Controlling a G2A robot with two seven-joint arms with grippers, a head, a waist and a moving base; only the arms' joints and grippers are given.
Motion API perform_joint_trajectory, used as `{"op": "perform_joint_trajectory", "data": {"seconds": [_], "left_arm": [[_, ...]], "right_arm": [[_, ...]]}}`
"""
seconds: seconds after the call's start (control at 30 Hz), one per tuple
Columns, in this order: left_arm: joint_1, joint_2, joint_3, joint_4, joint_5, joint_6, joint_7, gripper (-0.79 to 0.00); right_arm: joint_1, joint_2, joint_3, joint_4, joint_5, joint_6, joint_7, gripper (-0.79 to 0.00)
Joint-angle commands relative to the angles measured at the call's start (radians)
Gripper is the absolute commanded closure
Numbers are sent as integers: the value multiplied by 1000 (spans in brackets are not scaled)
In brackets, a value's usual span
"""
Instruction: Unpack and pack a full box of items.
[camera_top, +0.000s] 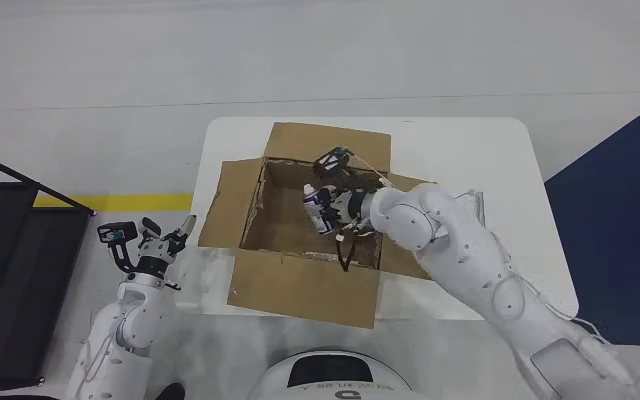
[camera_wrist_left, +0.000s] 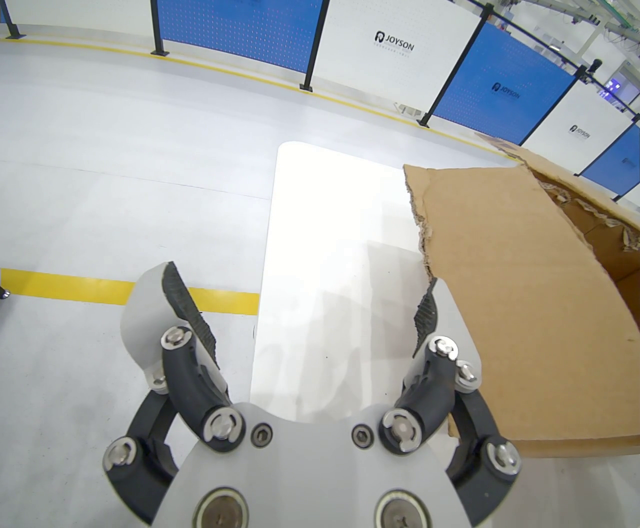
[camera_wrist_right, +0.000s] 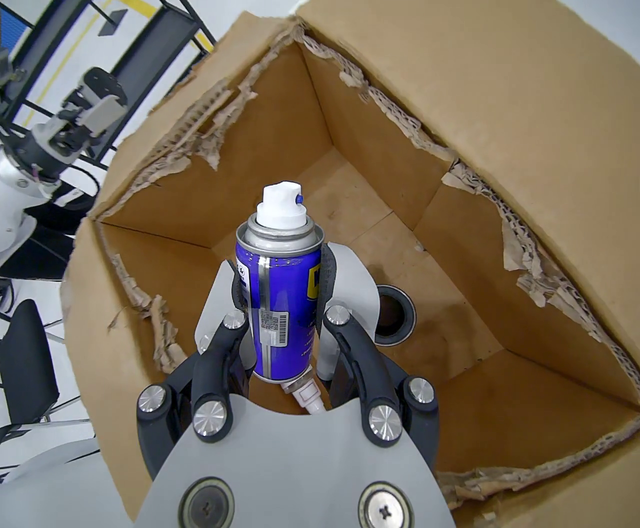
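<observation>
An open cardboard box (camera_top: 255, 195) with torn flaps stands on the white table (camera_top: 450, 150). Over its middle my right gripper (camera_wrist_right: 282, 280) is shut on a blue spray can (camera_wrist_right: 280, 290) with a white cap, held above the box floor; the same can (camera_top: 318, 212) shows inside the box from above. A dark round object (camera_wrist_right: 395, 315) lies on the box floor (camera_wrist_right: 350, 210) beside the can. My left gripper (camera_wrist_left: 300, 310) stands open off the table's left edge, beside a box flap (camera_wrist_left: 500, 300), with nothing between its fingers.
A black rack (camera_top: 30, 260) stands on the floor to the left of the table. A yellow line (camera_top: 140, 201) runs along the floor there. Blue and white barrier panels (camera_wrist_left: 500, 90) close off the room behind.
</observation>
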Motion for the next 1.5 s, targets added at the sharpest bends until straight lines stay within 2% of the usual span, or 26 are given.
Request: {"op": "perform_joint_trajectory", "data": {"seconds": [0.0, 0.17, 0.23, 0.27, 0.33, 0.47, 0.5, 0.6, 0.63, 0.7, 0.77, 0.87, 0.93, 1.07, 1.17, 1.23, 1.33, 1.37, 1.4, 1.43, 1.47], "left_arm": [[0, 0, 0, 0, 0, 0, 0, -785], [0, 0, 0, 0, 0, 0, 0, -785], [0, 0, 0, 0, 0, 0, 0, -785], [0, 0, 0, 0, 0, 0, 0, -785], [0, 0, 0, 0, 0, 0, 0, -785], [0, 0, 0, 0, 0, 0, 0, -785], [0, 0, 0, 0, 0, 0, 0, -785], [0, 0, 0, 0, 0, 0, 0, -785], [0, 0, 0, 0, 0, 0, 0, -785], [0, 0, 0, 0, 0, 0, 0, -785], [0, 0, 0, 0, 0, 0, 0, -785], [0, 0, 0, 0, 0, 0, 0, -785], [0, 0, 0, 0, 0, 0, 0, -785], [0, 0, 0, 0, 0, 0, 0, -785], [0, 0, 0, 0, 0, 0, 0, -785], [0, 0, 0, 0, 0, 0, 0, -785], [0, 0, 0, 0, 0, 0, 0, -785], [0, 0, 0, 0, 0, 0, 0, -785], [0, 0, 0, 0, 0, 0, 0, -785], [0, 0, 0, 0, 0, 0, 0, -785], [0, 0, 0, 0, 0, 0, 0, -785]], "right_arm": [[29, -15, -38, 43, -15, 37, -2, 0], [84, -54, -111, 138, -35, 134, 10, 0], [100, -67, -131, 165, -35, 158, 11, -135], [108, -73, -140, 176, -38, 167, 11, -179], [120, -84, -152, 193, -35, 172, 15, -351], [135, -95, -160, 208, -39, 165, 27, -536], [135, -95, -153, 203, -35, 159, 32, -554], [117, -81, -90, 157, 12, 120, 48, -499], [105, -73, -62, 136, 23, 108, 54, -517], [73, -53, 12, 74, 44, 84, 64, -502], [27, -29, 103, -3, 67, 55, 88, -523], [-61, 12, 283, -135, 86, 5, 119, -606], [-133, 38, 424, -208, 101, -29, 140, -616], [-283, 76, 688, -281, 110, -80, 179, -517], [-372, 94, 842, -275, 64, -87, 198, -468], [-414, 102, 914, -246, 20, -74, 200, -376], [-448, 113, 970, -182, -106, -50, 214, -348], [-458, 117, 969, -162, -159, -58, 235, -360], [-462, 121, 966, -139, -205, -63, 262, -409], [-459, 125, 967, -108, -261, -49, 278, -560], [-454, 127, 961, -86, -315, -33, 275, -560]]}}
